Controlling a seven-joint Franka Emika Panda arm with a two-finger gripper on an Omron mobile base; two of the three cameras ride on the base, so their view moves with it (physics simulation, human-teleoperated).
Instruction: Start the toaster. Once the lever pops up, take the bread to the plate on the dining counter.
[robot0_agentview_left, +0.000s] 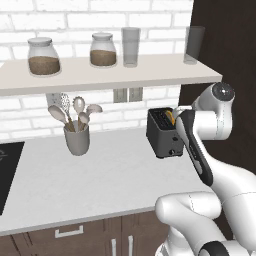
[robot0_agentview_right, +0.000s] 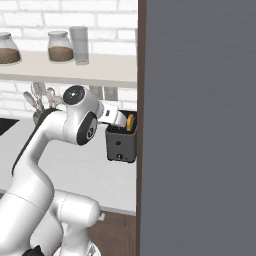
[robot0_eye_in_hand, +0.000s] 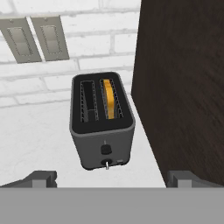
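Toaster (robot0_agentview_left: 164, 133) sits on the grey counter (robot0_agentview_left: 90, 180) near its right end, close to a dark panel (robot0_agentview_left: 220, 50), in the left base view. Bread (robot0_agentview_left: 171, 116) stands in one slot, its orange-tan edge poking above the top. The arm rises from lower right, elbow high beside the panel, forearm angled down and left so that it overlaps the toaster's right side. A utensil holder (robot0_agentview_left: 77, 139) stands well to the left; a shelf (robot0_agentview_left: 100, 75) above carries two jars and two glasses.

From the right base view, the arm climbs from lower left, bends at a high joint and reaches right toward the toaster (robot0_agentview_right: 120, 144); the bread (robot0_agentview_right: 130, 122) shows just past the wrist. A tall grey panel (robot0_agentview_right: 200, 125) covers the right half.

In the hand view the camera looks down on the toaster (robot0_eye_in_hand: 102, 122) from the front and above. The bread (robot0_eye_in_hand: 109, 99) fills the right slot; the left slot is bare. The lever (robot0_eye_in_hand: 105, 149) and a small knob sit on the front face. The gripper (robot0_eye_in_hand: 112, 178) hovers short of the toaster, its tips spread far apart at the bottom corners, holding nothing. Two wall switches (robot0_eye_in_hand: 35, 38) sit upper left.
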